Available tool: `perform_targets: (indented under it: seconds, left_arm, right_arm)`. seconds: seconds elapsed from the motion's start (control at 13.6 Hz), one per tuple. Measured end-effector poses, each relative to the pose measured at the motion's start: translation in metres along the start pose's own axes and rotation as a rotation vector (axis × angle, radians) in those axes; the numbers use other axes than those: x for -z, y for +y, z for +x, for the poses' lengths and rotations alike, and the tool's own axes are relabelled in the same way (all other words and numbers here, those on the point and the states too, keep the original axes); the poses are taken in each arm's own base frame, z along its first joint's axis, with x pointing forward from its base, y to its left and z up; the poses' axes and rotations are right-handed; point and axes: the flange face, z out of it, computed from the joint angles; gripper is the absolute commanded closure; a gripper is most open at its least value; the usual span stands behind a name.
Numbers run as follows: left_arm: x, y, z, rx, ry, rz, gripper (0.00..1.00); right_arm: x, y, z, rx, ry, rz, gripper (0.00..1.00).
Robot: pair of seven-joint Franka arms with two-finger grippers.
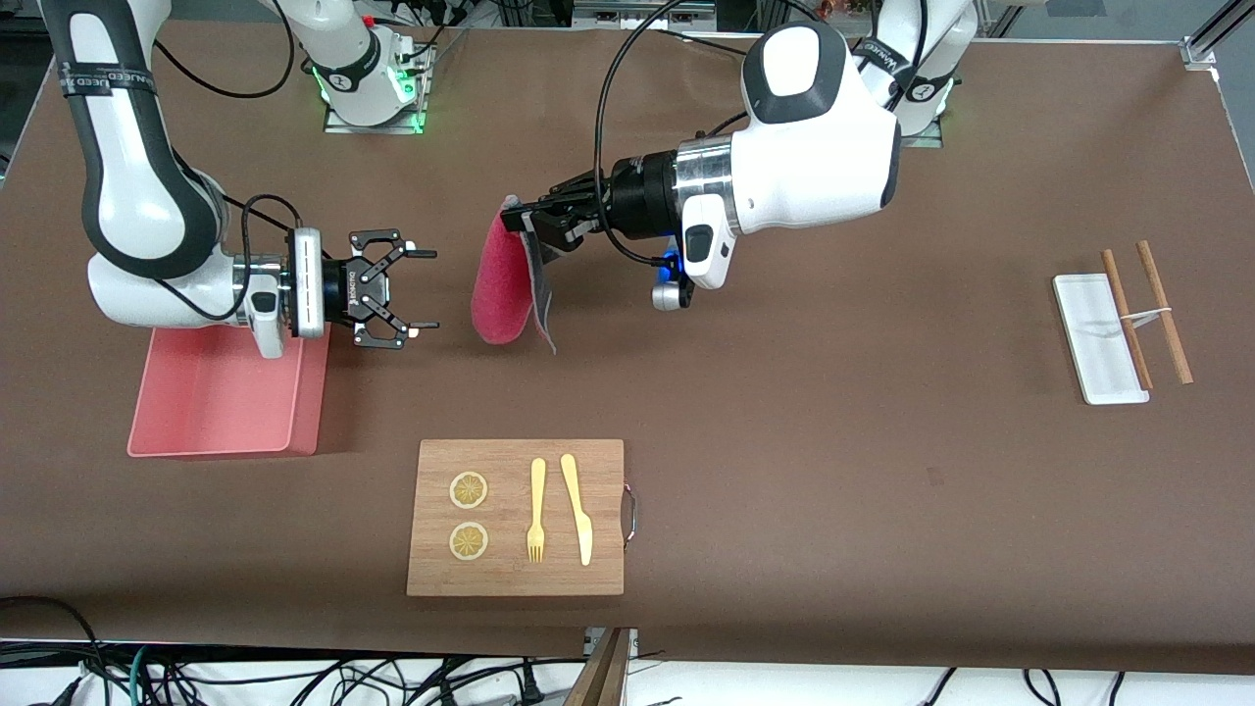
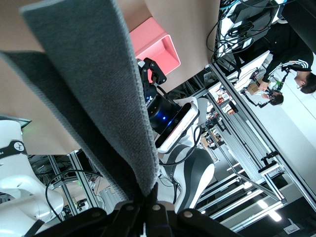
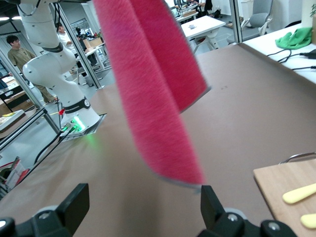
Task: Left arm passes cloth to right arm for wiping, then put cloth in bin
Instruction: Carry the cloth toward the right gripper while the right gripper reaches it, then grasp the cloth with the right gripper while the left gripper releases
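Above the tabletop (image 1: pixel 882 471), left end effector (image 1: pixel 525 221) clamped the hanging cloth (image 1: pixel 502 289), right end effector (image 1: pixel 424 289) waited spread wide beside the bin (image 1: pixel 225 412).

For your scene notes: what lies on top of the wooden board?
On the wooden board lie two lemon slices, a yellow fork and a yellow knife, side by side. Nothing covers them; what is under the board cannot be seen.

Even overhead light is falling on the table (image 1: pixel 784 412), throwing soft shadows beneath the wooden board (image 1: pixel 516 517) toward six o'clock, while the close-hanging cloth (image 3: pixel 158 94) is blurring in both wrist views.
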Motion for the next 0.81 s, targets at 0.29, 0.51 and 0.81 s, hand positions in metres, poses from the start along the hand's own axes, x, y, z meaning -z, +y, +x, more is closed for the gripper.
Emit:
perform_targets:
  seconds: [0.29, 0.51, 0.81]
  left_arm:
    - [-0.003, 0.000, -0.004, -0.005, -0.005, 0.002, 1.00]
    - [-0.020, -0.007, -0.019, -0.020, 0.000, -0.009, 1.00]
    - [-0.034, -0.013, -0.034, -0.035, -0.001, -0.015, 1.00]
  right_arm:
    - [-0.025, 0.005, 0.029, 0.035, 0.033, -0.056, 0.00]
    - [-0.058, 0.001, 0.051, 0.043, 0.085, -0.069, 0.00]
    - [-0.085, -0.004, 0.062, 0.047, 0.092, -0.079, 0.06]
